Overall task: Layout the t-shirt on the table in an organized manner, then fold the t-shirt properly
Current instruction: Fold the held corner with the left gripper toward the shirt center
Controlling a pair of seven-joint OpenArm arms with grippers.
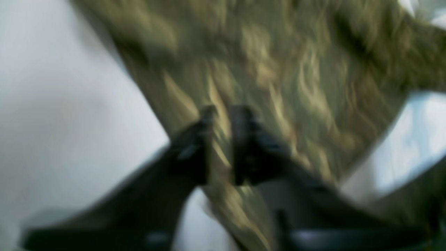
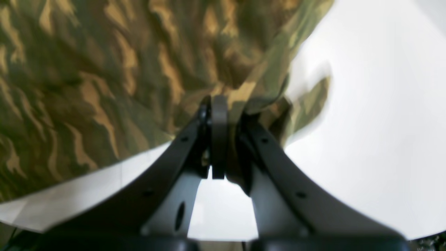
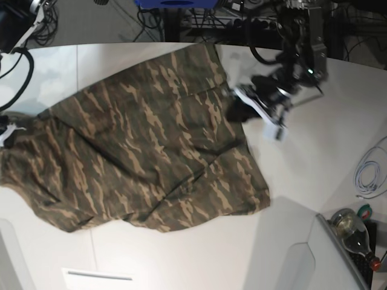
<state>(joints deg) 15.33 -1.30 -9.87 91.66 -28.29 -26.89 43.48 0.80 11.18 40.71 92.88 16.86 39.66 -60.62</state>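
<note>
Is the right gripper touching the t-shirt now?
Touching. In the right wrist view the right gripper is shut on the edge of the t-shirt, with camouflage cloth bunched between its fingers.

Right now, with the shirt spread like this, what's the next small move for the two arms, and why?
Probably pull the right tool outward to flatten its side. It is clamped on the t-shirt edge, and the cloth there looks bunched. The left tool moves above the shirt with its jaws slightly apart, gripping nothing. The table beyond is bare.
</note>
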